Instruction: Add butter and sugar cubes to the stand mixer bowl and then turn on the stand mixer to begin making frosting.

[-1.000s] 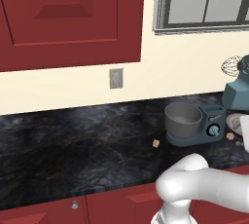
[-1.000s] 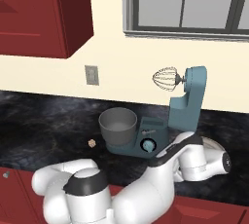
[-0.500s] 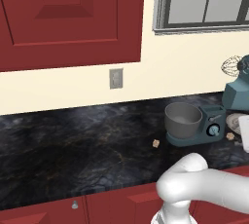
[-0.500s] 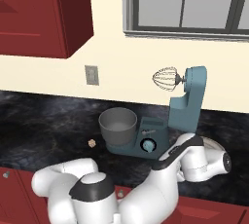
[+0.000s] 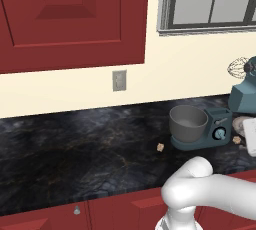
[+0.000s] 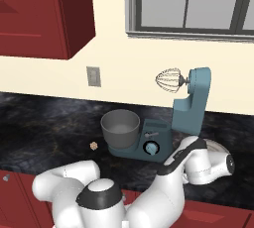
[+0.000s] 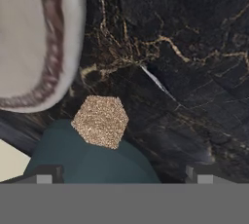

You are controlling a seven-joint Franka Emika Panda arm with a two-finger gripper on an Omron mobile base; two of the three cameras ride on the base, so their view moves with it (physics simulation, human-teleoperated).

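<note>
Hand view shows the jaws wide open and empty above a sugar cube (image 7: 100, 121) lying on the dark counter (image 7: 194, 72), beside a white plate (image 7: 39, 43).

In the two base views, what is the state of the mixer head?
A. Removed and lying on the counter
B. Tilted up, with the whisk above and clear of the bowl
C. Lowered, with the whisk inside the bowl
B: the stand mixer has its head raised, and the wire whisk hangs in the air above the grey bowl.
</note>
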